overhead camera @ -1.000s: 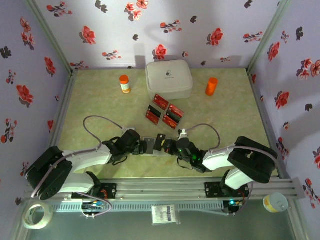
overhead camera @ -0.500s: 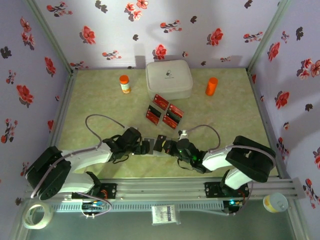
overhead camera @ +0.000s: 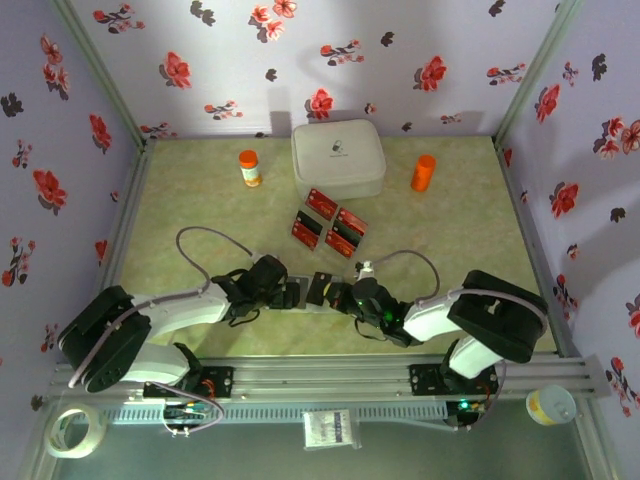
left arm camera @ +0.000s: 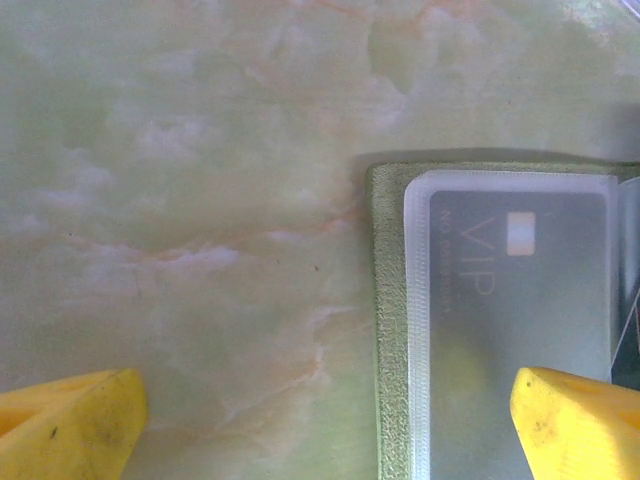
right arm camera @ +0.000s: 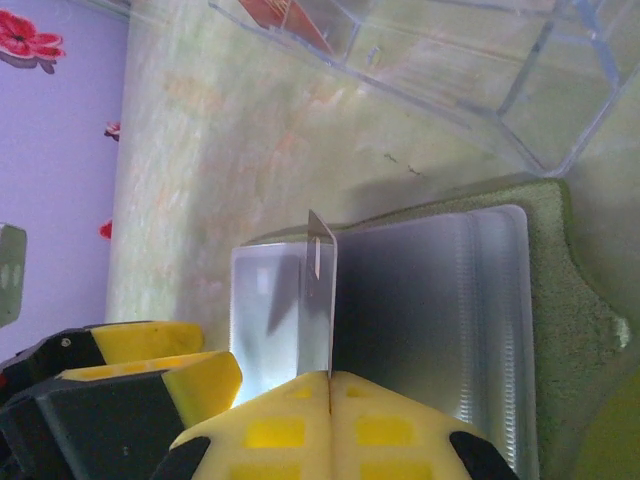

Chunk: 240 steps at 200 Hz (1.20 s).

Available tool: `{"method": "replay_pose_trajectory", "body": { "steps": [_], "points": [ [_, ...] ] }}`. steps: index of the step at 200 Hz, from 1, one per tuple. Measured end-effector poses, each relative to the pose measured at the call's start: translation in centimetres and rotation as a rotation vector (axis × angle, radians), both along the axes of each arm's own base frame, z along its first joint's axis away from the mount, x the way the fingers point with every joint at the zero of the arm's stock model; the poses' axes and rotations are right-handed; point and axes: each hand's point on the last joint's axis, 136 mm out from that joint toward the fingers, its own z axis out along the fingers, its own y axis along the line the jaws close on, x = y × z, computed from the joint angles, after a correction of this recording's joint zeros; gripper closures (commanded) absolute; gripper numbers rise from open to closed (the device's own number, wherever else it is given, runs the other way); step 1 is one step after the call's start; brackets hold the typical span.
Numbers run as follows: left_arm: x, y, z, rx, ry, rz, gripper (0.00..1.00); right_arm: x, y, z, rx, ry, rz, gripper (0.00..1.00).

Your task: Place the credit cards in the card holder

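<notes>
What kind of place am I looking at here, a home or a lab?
Probably a robot test cell rather than a lived-in room: floral-papered walls box in a small marble-patterned table, and an aluminium rail at its near edge anchors the left arm and right arm.

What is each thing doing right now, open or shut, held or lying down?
Card holder: open, flat on the table.
Left gripper: open over the holder's edge.
Right gripper: shut on a dark card.
Dark card: upright, edge on, over the holder.
Red cards: propped up in a clear stand.
White case: closed.
</notes>
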Motion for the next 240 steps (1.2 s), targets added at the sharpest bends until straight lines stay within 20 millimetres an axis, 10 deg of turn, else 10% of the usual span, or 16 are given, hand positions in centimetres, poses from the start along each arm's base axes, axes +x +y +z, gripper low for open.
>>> {"method": "replay_pose_trajectory", "body": {
  "steps": [240],
  "points": [
    [0.1, 0.0, -0.2, 0.031, 0.006, 0.004, 0.07, -1.0, 0.4, -1.2, -0.063, 0.107, 0.073, 1.00]
  ]
}}
